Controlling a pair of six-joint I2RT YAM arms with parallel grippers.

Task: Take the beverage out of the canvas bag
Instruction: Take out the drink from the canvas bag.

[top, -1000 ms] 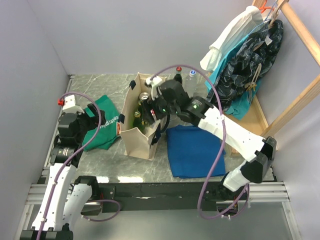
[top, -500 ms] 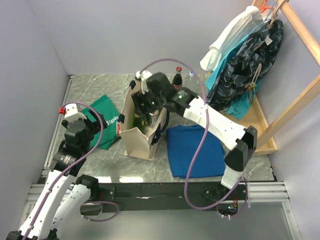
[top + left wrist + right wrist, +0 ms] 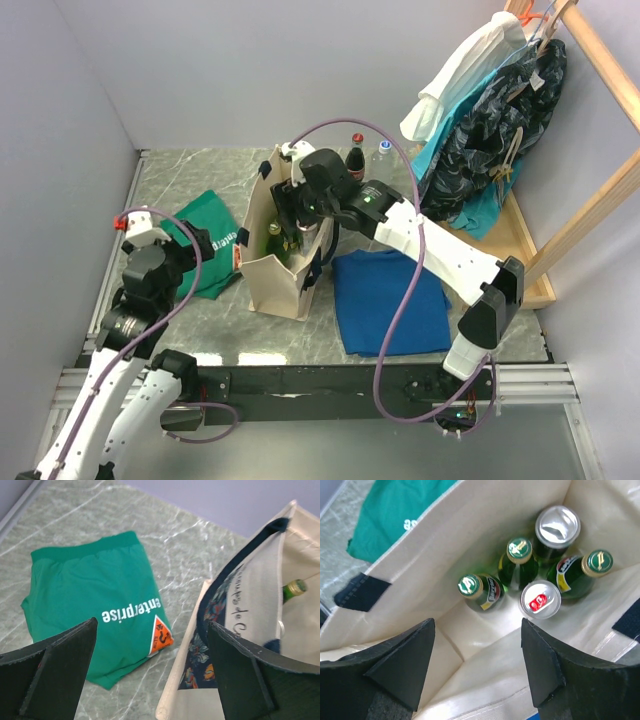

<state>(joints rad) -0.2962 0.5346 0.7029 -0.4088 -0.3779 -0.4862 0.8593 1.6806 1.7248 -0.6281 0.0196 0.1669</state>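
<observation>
Directly below right hand (image 3: 477, 626), canvas bag (image 3: 470, 540), bottles (image 3: 519, 562), cans (image 3: 557, 524) inside

Up went the right arm (image 3: 440, 250): its elbow (image 3: 497, 295) lifted from a low spot by the table's (image 3: 190, 165) right side, swung in toward the middle, then eased back out a touch. The right pincer (image 3: 290, 205) stayed over the open mouth of the boxy cream canvas bag with navy handles (image 3: 268, 265), pointing down inside. Meanwhile the left pincer (image 3: 195, 245) stayed over the green cloth with white lettering (image 3: 222, 270).
</observation>
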